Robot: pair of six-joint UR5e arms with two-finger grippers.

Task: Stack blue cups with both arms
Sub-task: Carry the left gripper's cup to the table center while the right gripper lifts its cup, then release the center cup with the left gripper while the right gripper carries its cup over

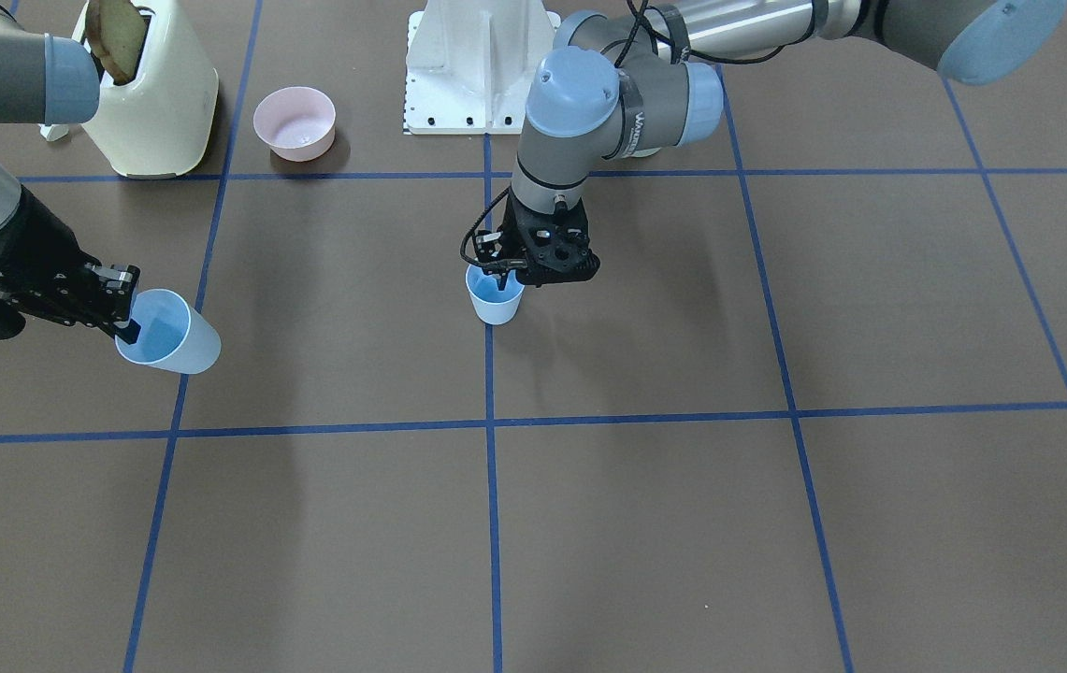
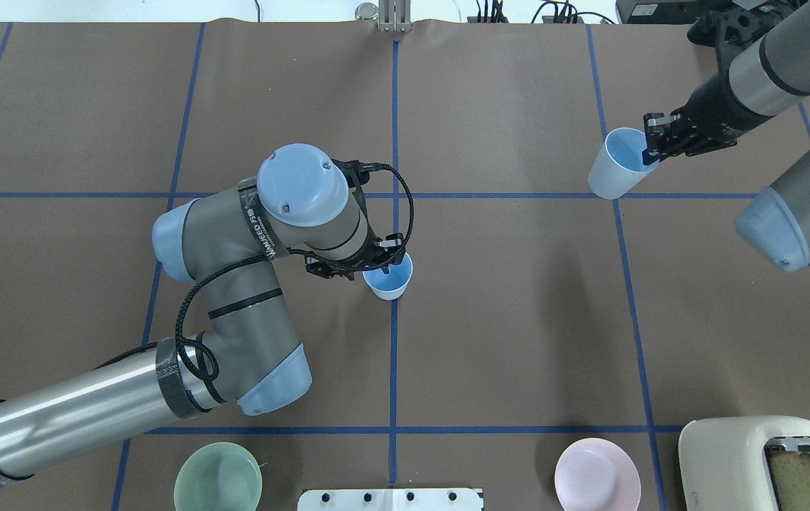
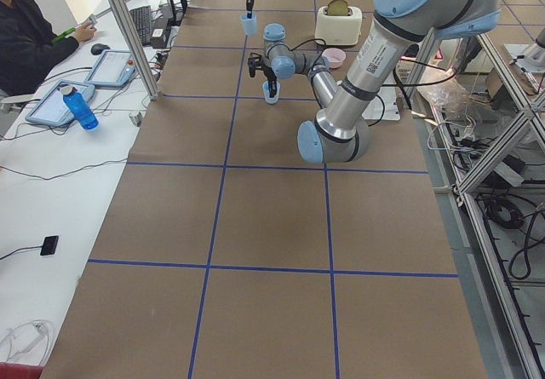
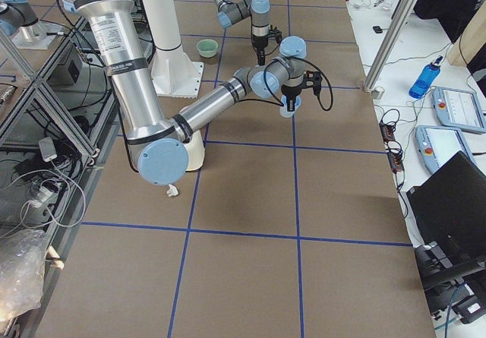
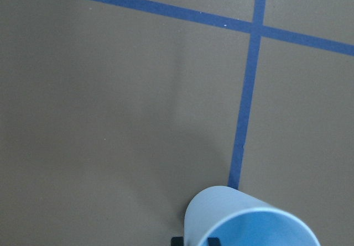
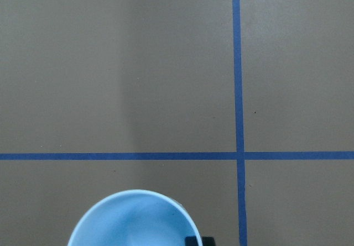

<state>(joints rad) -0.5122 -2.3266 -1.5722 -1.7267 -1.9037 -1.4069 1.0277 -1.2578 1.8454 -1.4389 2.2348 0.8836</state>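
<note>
One blue cup (image 1: 496,299) stands upright at the table's middle on a blue tape line; it also shows in the overhead view (image 2: 388,277). My left gripper (image 1: 505,274) is over it, opening at its rim, one finger inside and one outside. The cup touches the table. My right gripper (image 1: 126,318) is shut on the rim of the second blue cup (image 1: 170,335), which hangs tilted above the table, far off on my right side (image 2: 614,170). Each wrist view shows its own cup's rim at the bottom edge (image 5: 249,221) (image 6: 133,221).
A cream toaster (image 1: 150,93) with a slice of bread, a pink bowl (image 1: 295,121) and a green bowl (image 2: 218,477) stand along the robot's edge of the table. The white pedestal (image 1: 477,65) is between them. An operator (image 3: 34,38) sits at a side desk.
</note>
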